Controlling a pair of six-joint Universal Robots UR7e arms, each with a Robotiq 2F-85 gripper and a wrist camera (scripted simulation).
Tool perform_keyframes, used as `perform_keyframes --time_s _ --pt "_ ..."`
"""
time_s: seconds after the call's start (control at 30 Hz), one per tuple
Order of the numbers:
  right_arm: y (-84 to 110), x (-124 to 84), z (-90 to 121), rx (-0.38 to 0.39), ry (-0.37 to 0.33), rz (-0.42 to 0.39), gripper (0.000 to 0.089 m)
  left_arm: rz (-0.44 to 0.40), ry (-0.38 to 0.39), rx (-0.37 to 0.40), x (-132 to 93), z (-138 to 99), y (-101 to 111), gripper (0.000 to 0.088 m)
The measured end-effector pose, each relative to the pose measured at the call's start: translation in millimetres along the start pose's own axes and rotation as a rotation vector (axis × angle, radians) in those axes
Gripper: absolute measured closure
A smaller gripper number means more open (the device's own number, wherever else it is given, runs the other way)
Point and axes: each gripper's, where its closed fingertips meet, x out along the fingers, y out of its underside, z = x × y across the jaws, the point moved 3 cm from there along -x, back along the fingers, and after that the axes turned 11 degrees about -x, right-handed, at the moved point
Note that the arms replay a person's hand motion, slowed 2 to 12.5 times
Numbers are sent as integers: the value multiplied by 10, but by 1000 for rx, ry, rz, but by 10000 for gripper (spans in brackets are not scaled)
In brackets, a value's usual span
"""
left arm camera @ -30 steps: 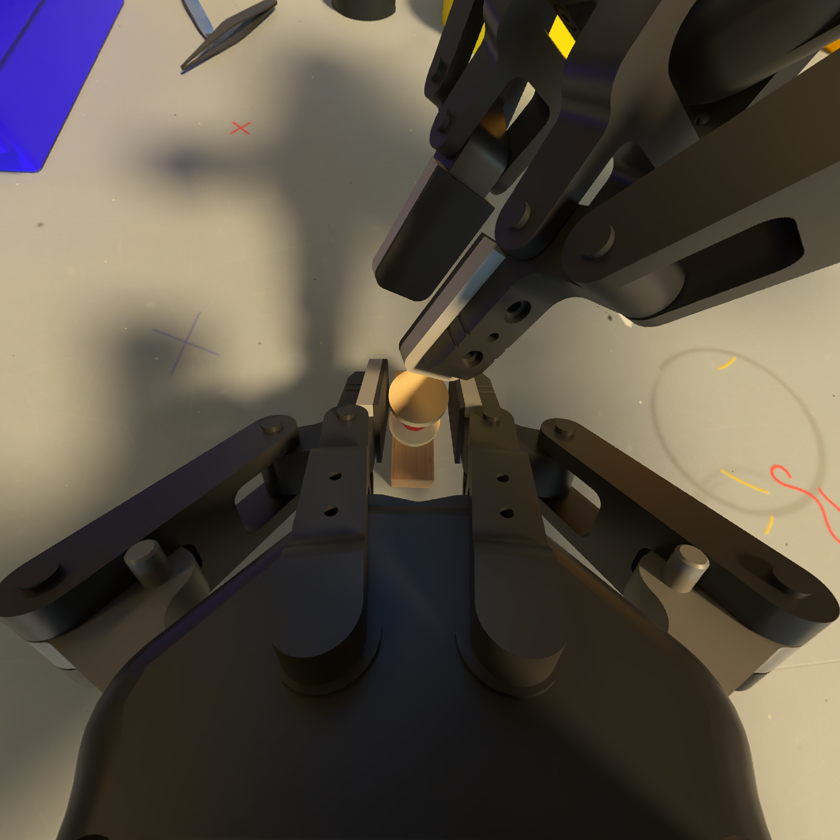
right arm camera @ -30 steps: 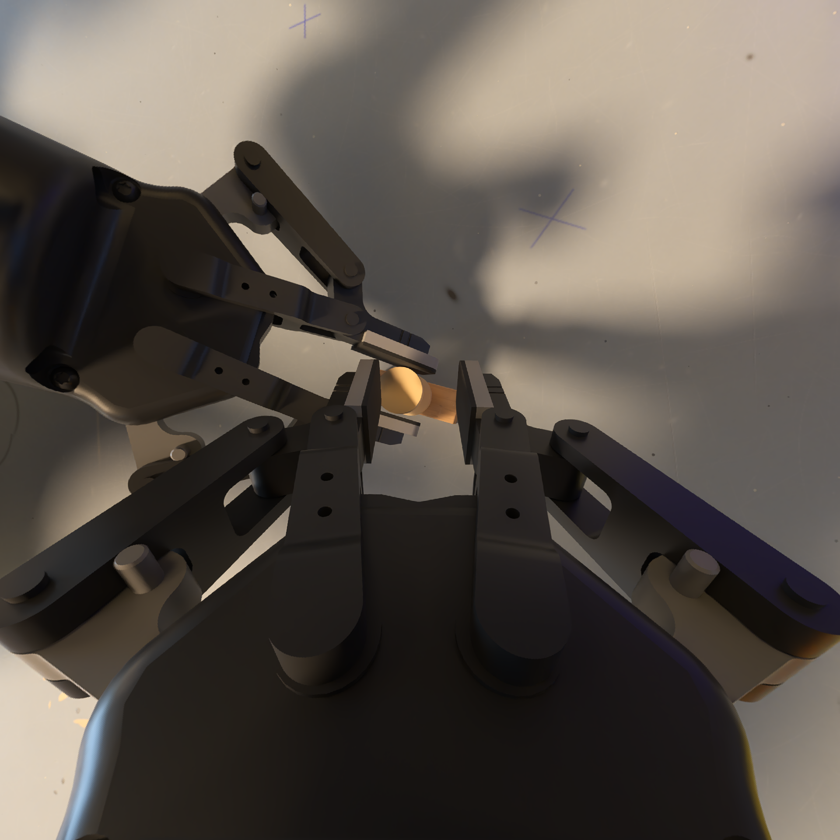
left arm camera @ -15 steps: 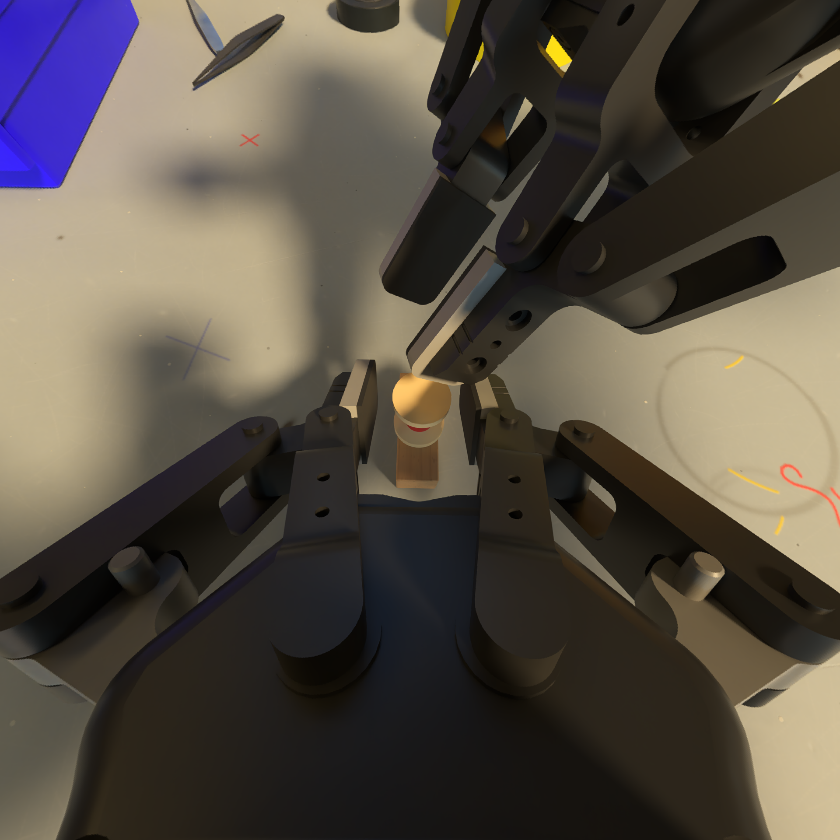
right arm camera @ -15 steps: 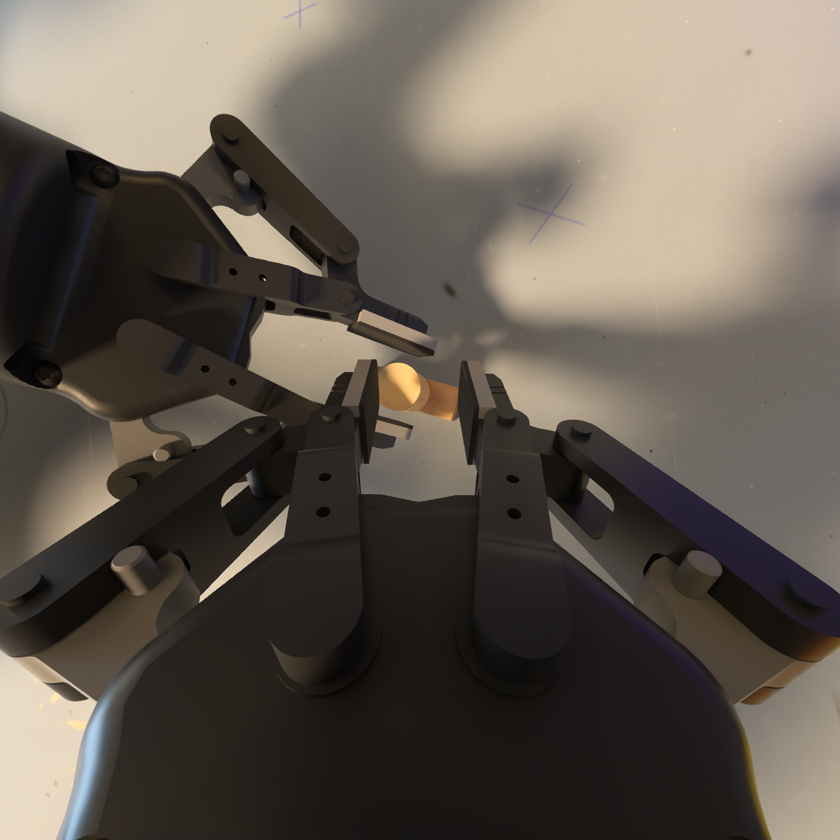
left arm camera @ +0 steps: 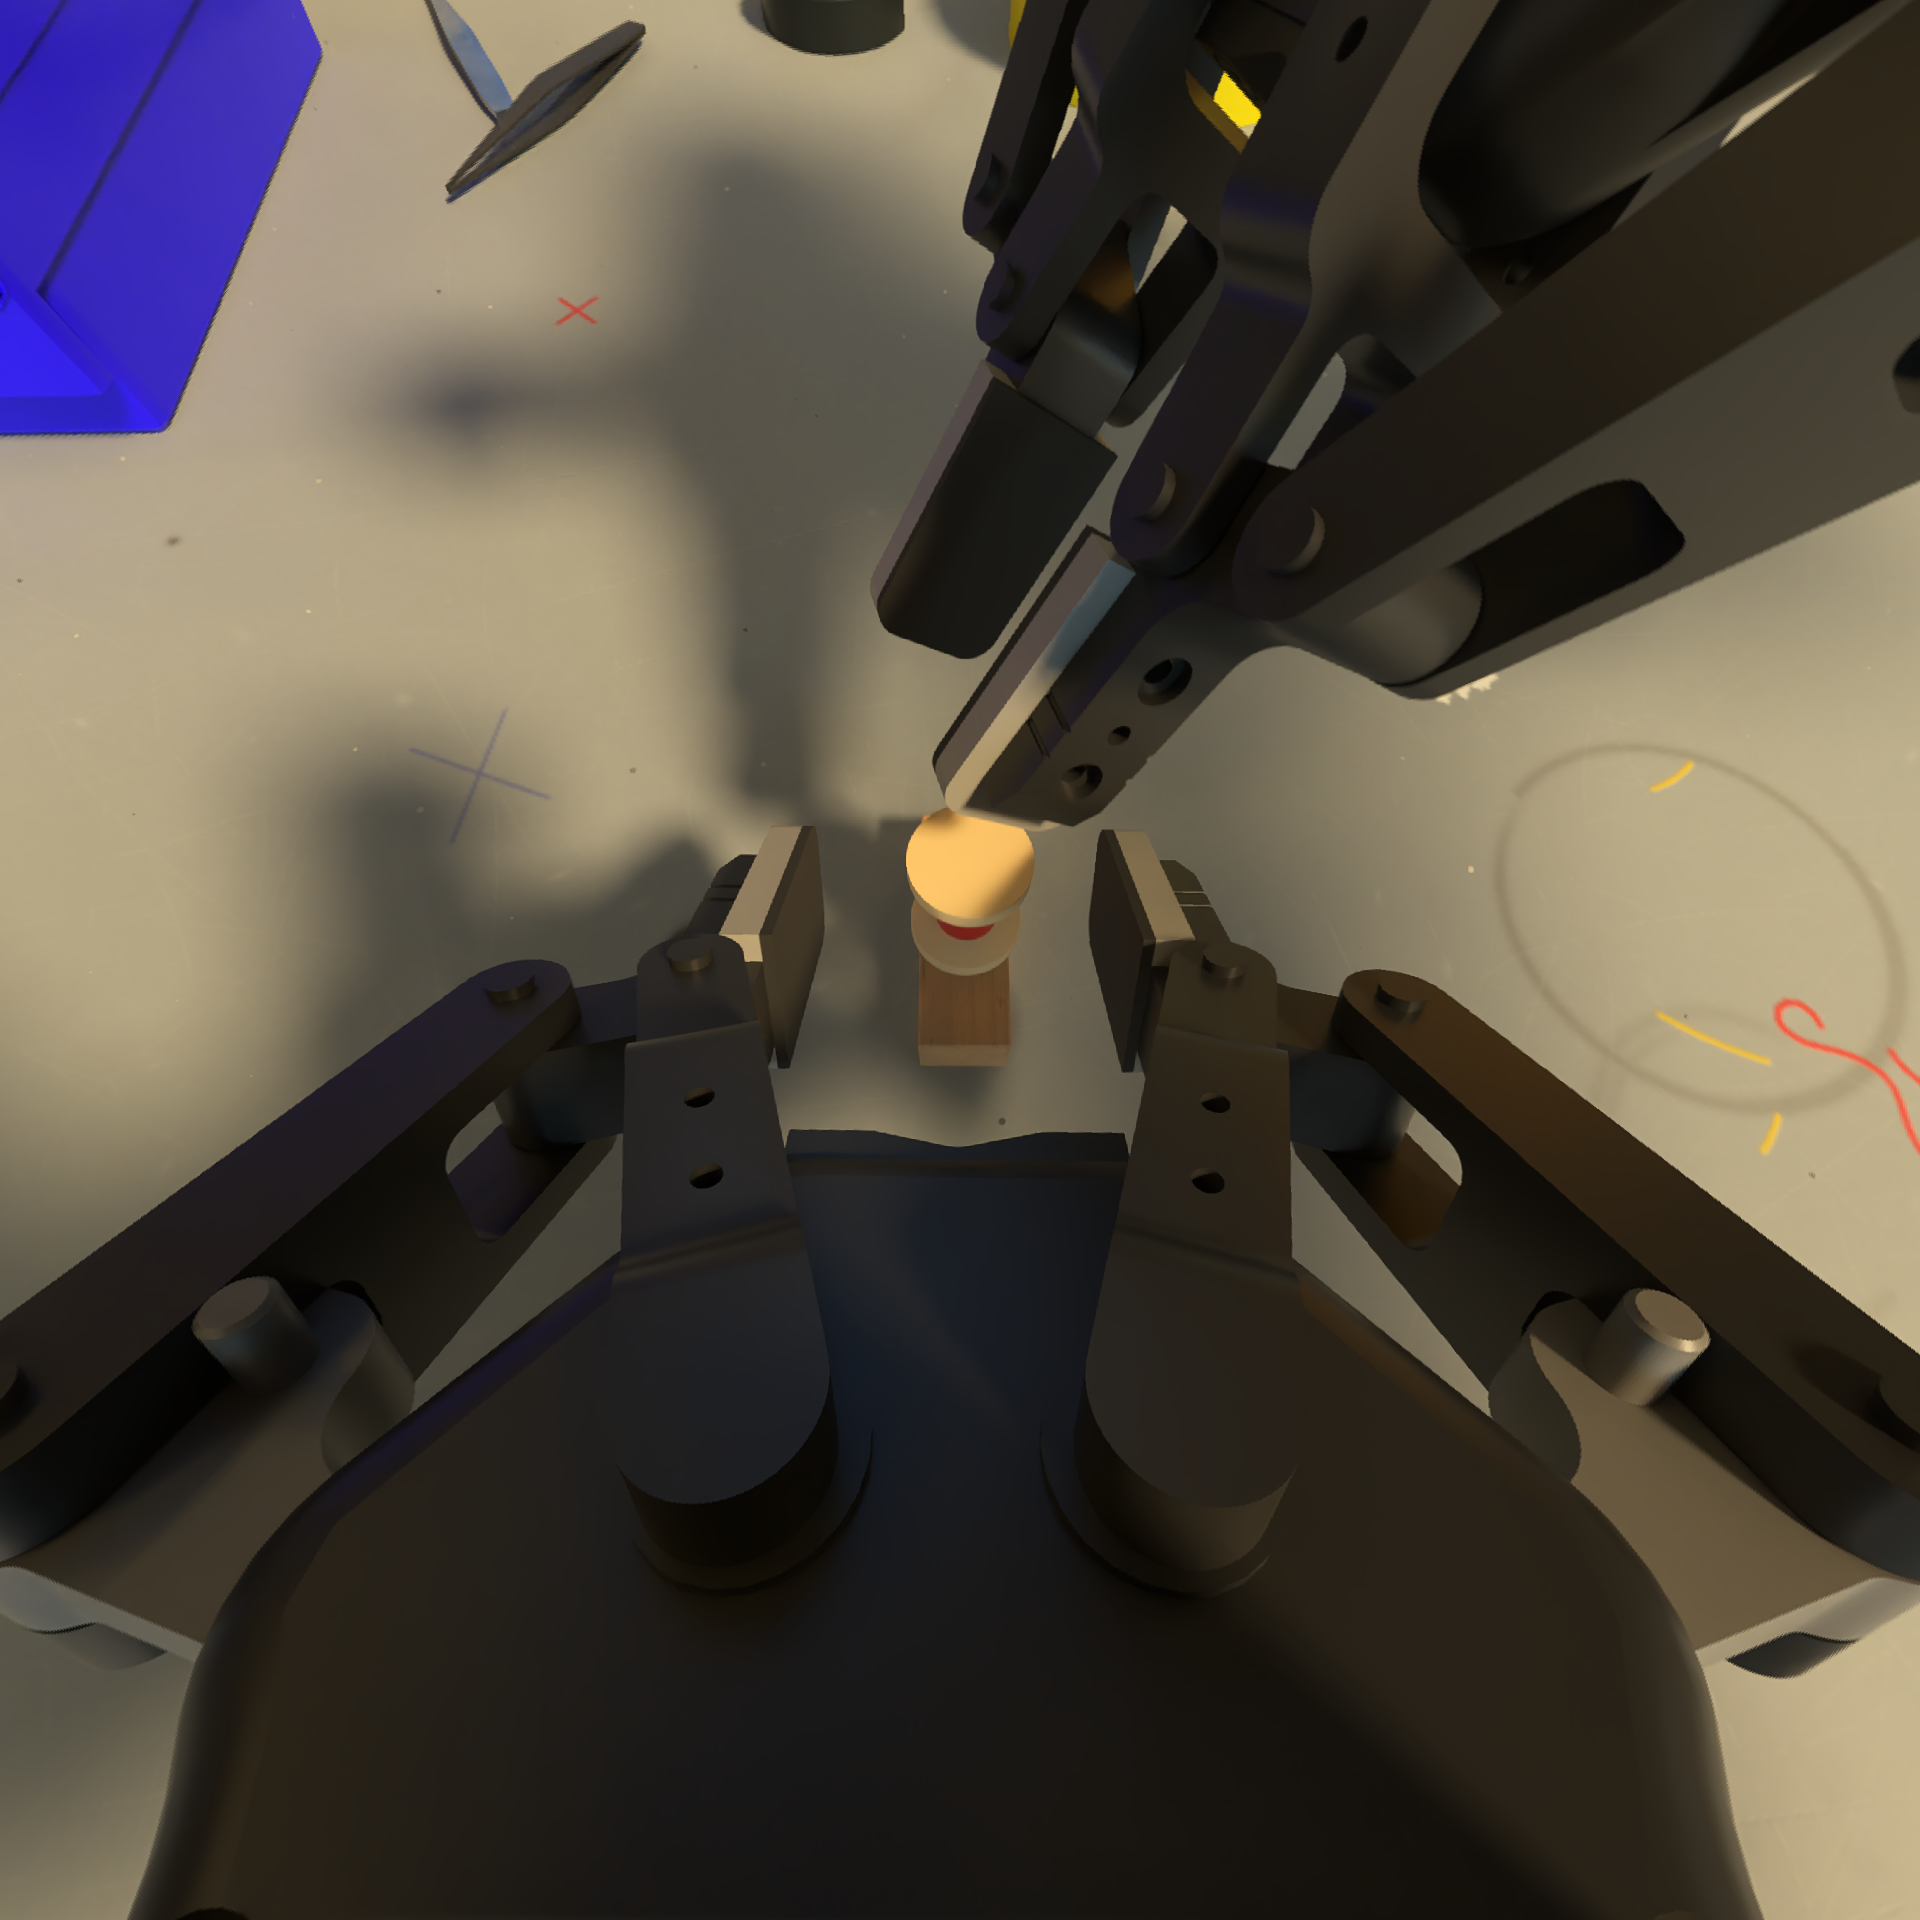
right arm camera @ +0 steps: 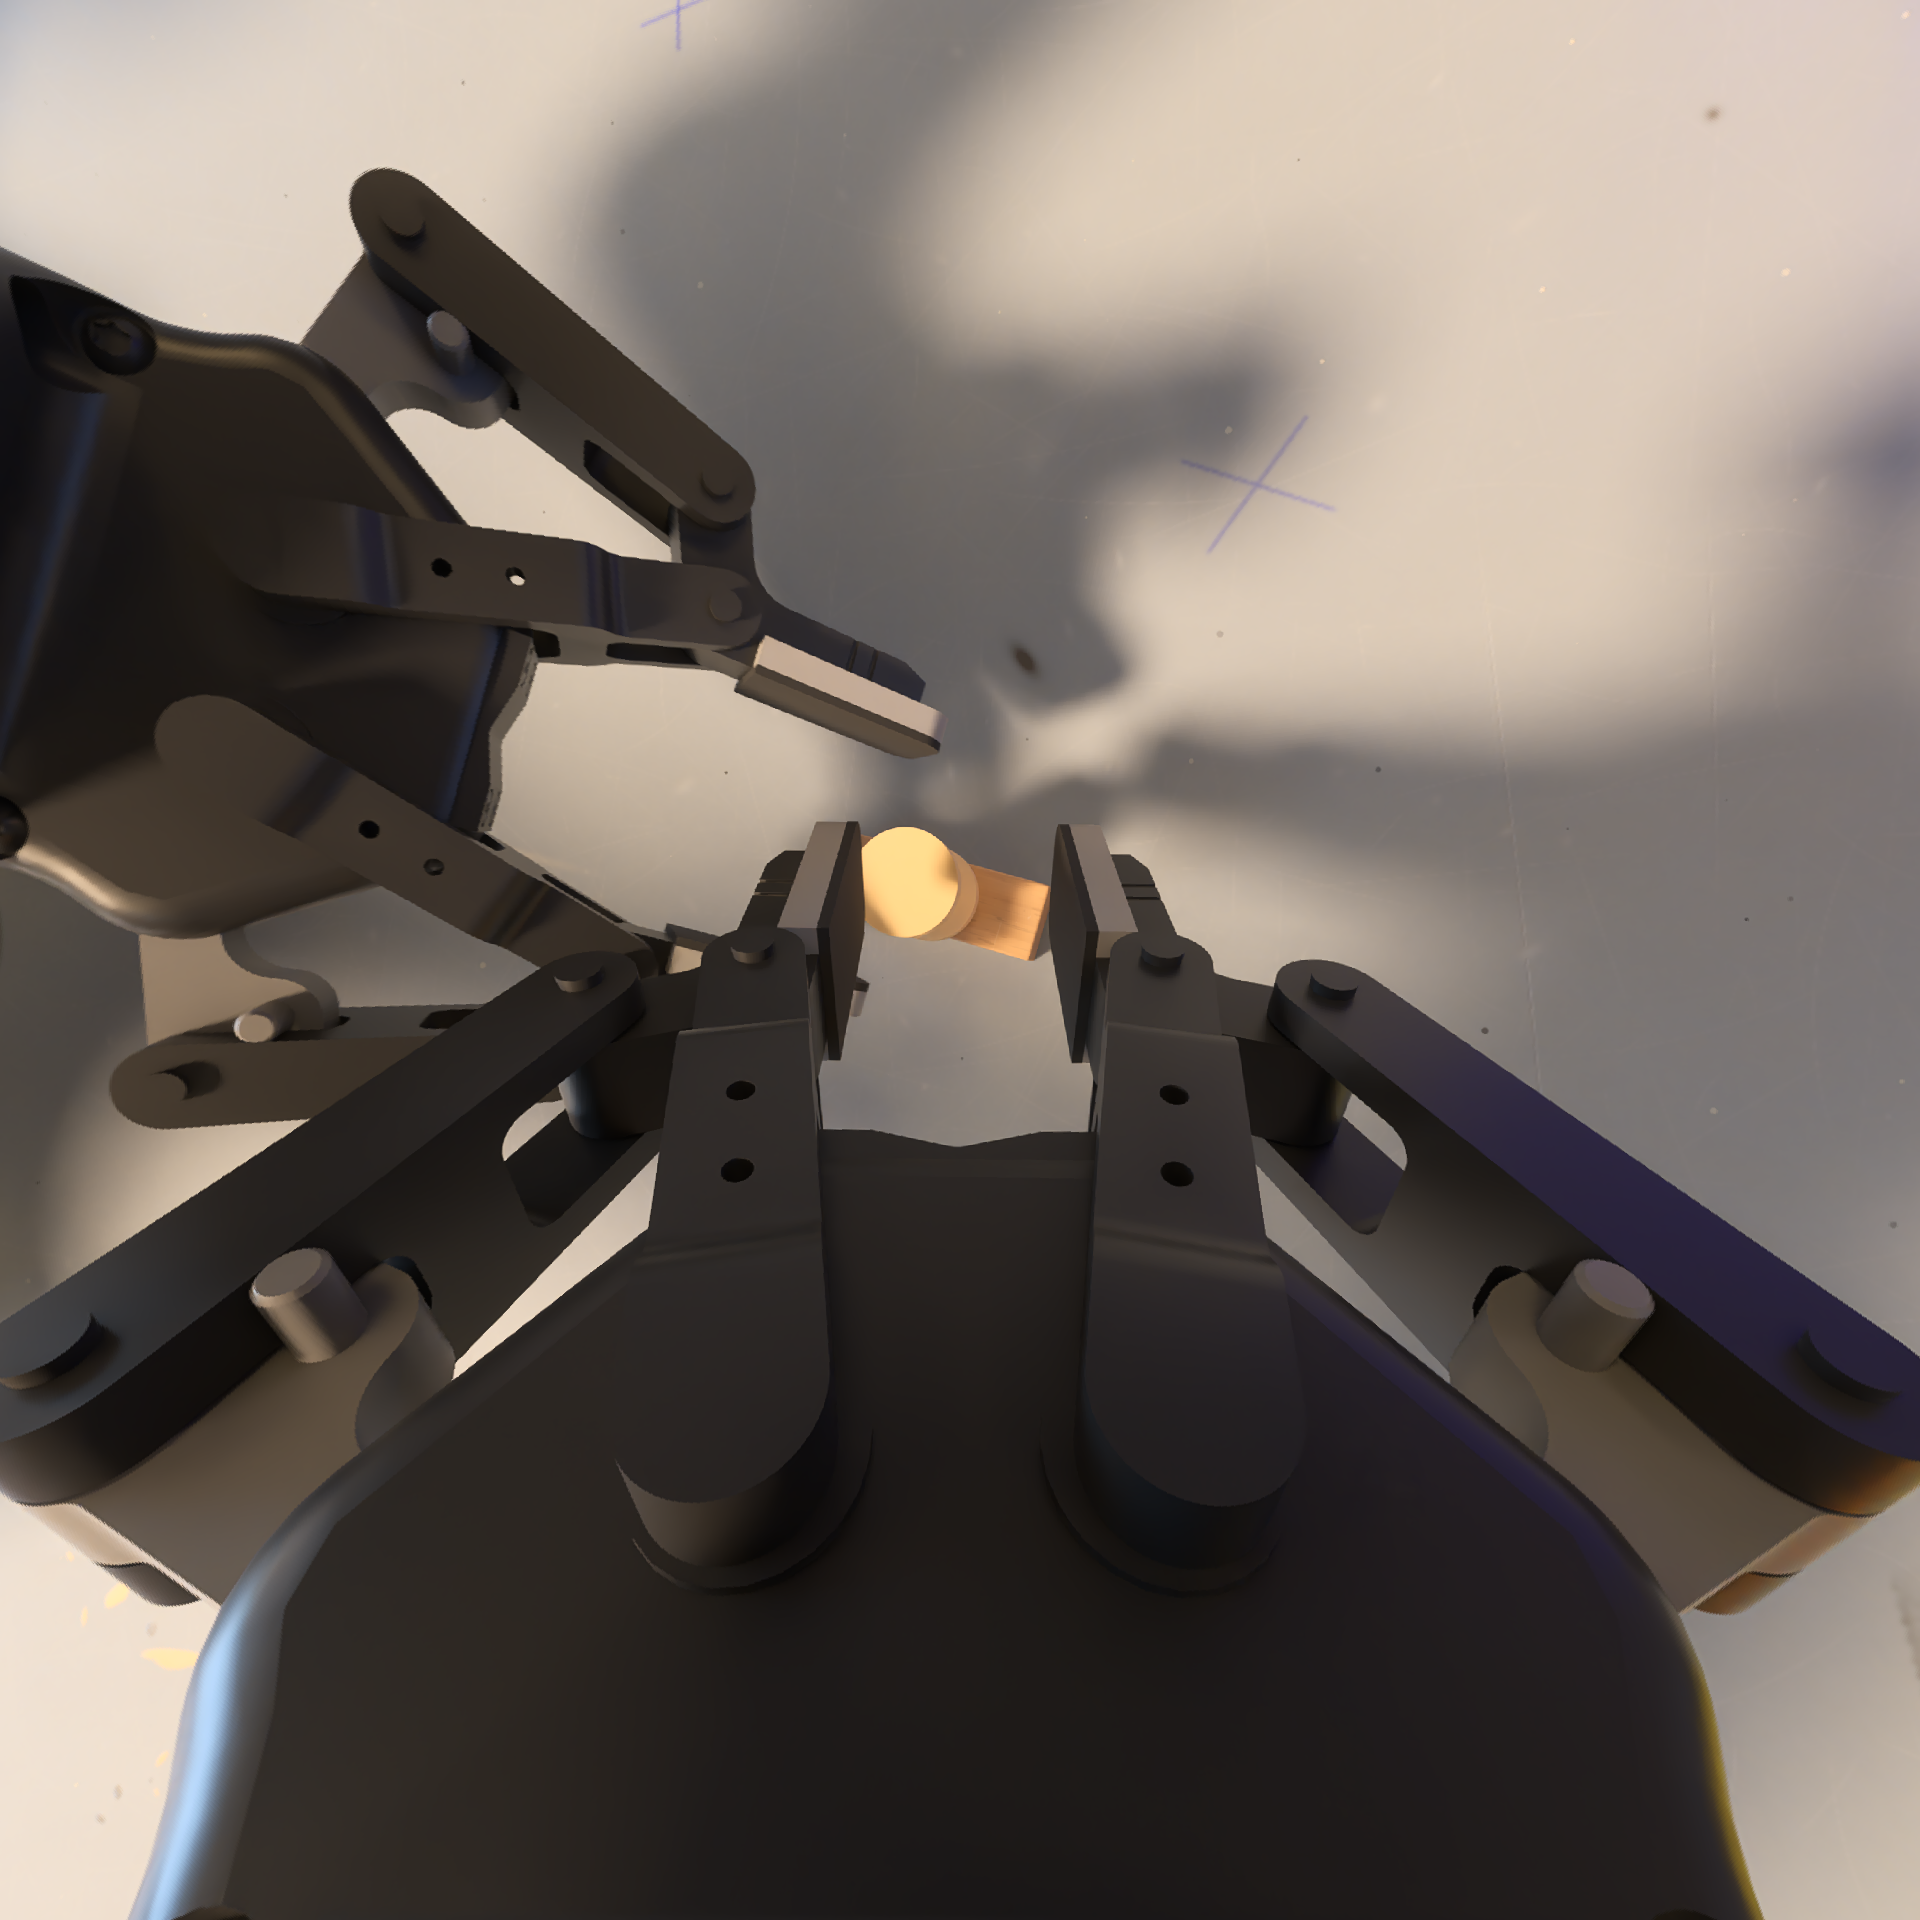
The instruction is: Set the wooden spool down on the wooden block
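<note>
The wooden spool (left arm camera: 968, 868), pale with a red mark on its waist, stands upright on the wooden block (left arm camera: 963, 1013), which stands on the table. My left gripper (left arm camera: 961, 914) is open, one finger on each side of the stack, touching neither. My right gripper (left arm camera: 951, 717) reaches in from the upper right, open, its near fingertip just over the far edge of the spool's top. In the right wrist view the spool (right arm camera: 909, 883) and block (right arm camera: 1003, 914) show between the fingers of my right gripper (right arm camera: 956, 914), below them. The left gripper's pad (right arm camera: 842, 701) shows at left.
A blue tray (left arm camera: 104, 208) lies at the far left. A dark tweezer-like tool (left arm camera: 540, 104) and a dark round object (left arm camera: 831, 16) lie at the far edge. The table (left arm camera: 312, 623) carries drawn crosses and a circle.
My left gripper has opened and let go of the spool, which stays on the block. It has also drawn back a little. My right gripper has kept its place and opening.
</note>
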Motion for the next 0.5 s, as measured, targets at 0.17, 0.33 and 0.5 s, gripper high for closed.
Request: perform_keyframes --time_s 0.17,0.33,0.5 --pt "-1 6 -3 0 0 1 564 14 11 11 -66 9 48 385" --pt "-4 9 -7 2 -3 -1 566 28 28 18 -140 20 111 379" --pt "-6 12 -12 4 -7 -3 571 36 49 14 -215 36 173 379"
